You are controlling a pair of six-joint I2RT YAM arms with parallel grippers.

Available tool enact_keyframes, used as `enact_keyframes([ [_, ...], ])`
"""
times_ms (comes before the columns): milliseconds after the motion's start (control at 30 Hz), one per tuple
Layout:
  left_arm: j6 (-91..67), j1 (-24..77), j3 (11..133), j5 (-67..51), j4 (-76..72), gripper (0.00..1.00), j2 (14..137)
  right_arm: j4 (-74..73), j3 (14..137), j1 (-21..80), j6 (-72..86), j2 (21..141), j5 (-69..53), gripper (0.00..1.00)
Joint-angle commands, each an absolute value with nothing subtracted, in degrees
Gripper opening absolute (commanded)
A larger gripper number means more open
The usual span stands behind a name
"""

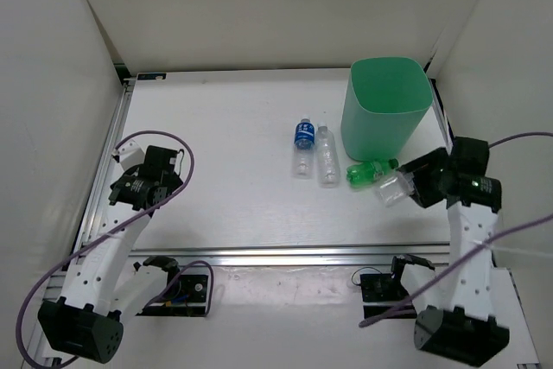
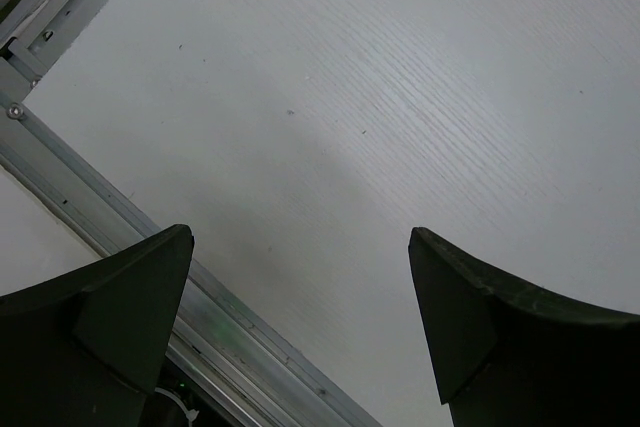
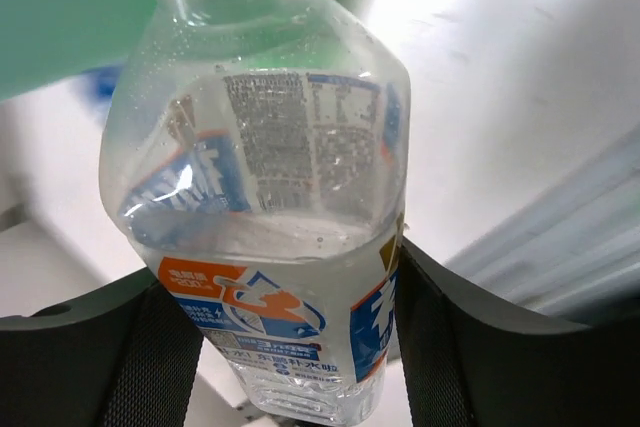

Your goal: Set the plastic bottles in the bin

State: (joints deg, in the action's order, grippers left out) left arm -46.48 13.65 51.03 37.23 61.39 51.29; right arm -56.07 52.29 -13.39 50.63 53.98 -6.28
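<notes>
Bottle (image 3: 265, 207) between right end effector (image 3: 290, 347) fingers (image 3: 110, 357), both sides touching

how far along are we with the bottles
Done: nothing yet; no bottle shows inside the bin. In hand: the right gripper is closed on the orange-and-blue-labelled bottle beside the bin. Left: the green bottle, the plain clear bottle and the blue-label bottle lie on the table; the left gripper is open and empty.

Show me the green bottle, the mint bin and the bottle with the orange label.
green bottle (image 1: 370, 171): top view, middle of its body.
bin (image 1: 380, 127): top view, its outer front wall.
orange-label bottle (image 3: 250, 312): right wrist view, on its printed label.
</notes>
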Motion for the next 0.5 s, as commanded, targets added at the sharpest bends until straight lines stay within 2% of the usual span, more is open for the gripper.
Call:
enact_keyframes([
  [0, -46.1, 13.8, 50.6, 38.8, 60.4, 1.00, 52.5, -61.2, 64.0, -13.1, 52.1, 48.7, -10.2, 0.57],
  [133, -45.6, 13.8, 49.8, 37.6, 59.9, 1.00, 53.9, -55.8, 80.3, -13.1, 52.1, 54.3, -11.6, 0.57],
  [167, -46.3, 13.8, 49.8, 37.1, 59.2, 1.00, 53.9, -53.5, 87.6, -12.4, 51.2, 56.5, -10.3, 0.57],
  [333, -46.8, 13.8, 48.6, 35.3, 57.5, 1.00, 54.4, -47.3, 107.4, -7.7, 46.2, 75.7, 0.1, 0.58],
  [467, -46.8, 13.8, 48.6, 35.3, 57.0, 1.00, 54.9, -51.8, 127.4, -3.7, 41.7, 91.7, 5.2, 0.63],
])
